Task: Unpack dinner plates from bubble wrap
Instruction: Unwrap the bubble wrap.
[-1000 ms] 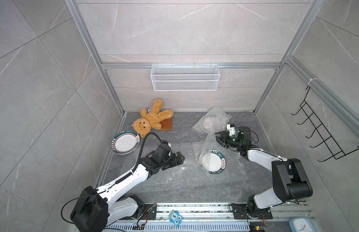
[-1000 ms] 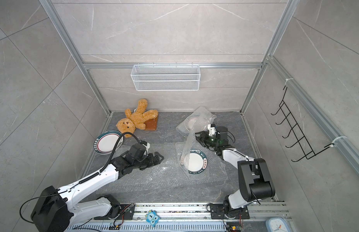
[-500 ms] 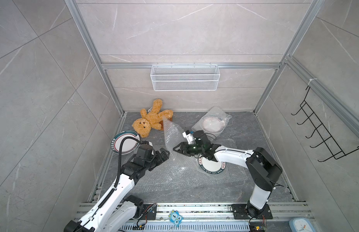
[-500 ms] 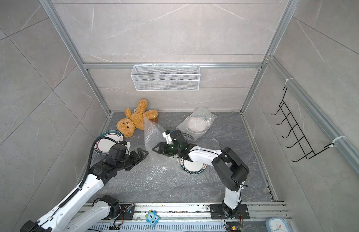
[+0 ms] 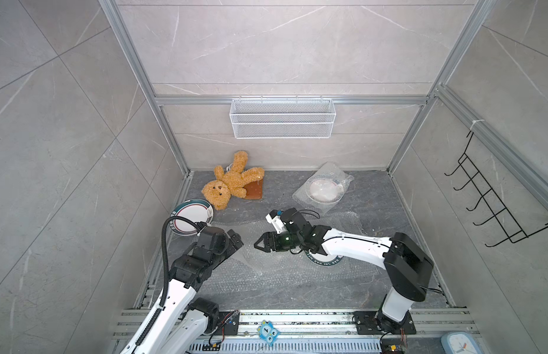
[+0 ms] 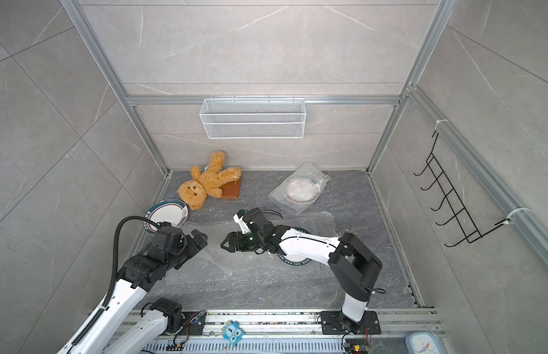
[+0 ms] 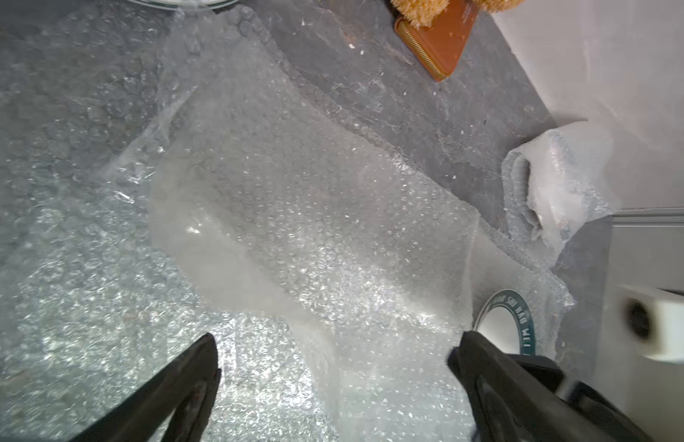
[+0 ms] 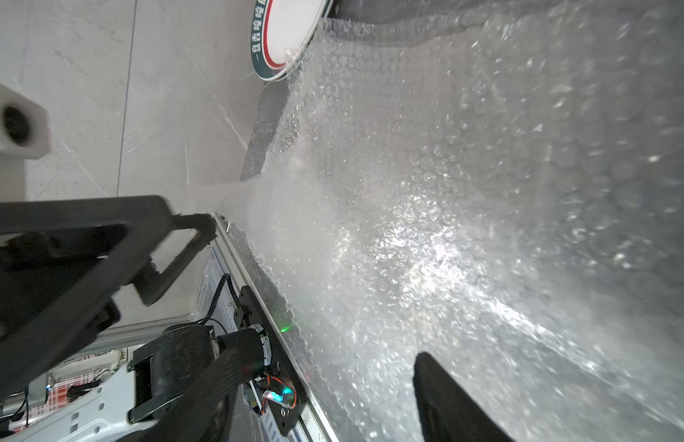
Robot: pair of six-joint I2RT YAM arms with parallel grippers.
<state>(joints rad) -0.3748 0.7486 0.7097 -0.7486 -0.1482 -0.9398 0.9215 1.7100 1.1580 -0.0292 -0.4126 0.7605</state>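
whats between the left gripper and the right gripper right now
Only a loose, crinkled sheet of clear bubble wrap on the grey floor lies between the left gripper and the right gripper, seen in both top views.

Left plate: white centre, thin red ring, dark green rim band with white lettering.
Centre plate: the same dark green band with white lettering shows.
Bubble wrap: clear to milky, dotted all over with small round bubbles and bright glints.
Wrapped plate: pale white through the wrap.
Bear: golden tan, black eyes.
Slab: orange-brown.
Basket: white wire mesh.
Rack: black.
Desk: dark grey, faint pale veins.
Walls: light grey tile, thin white veins.
Arms: white links, black joints.
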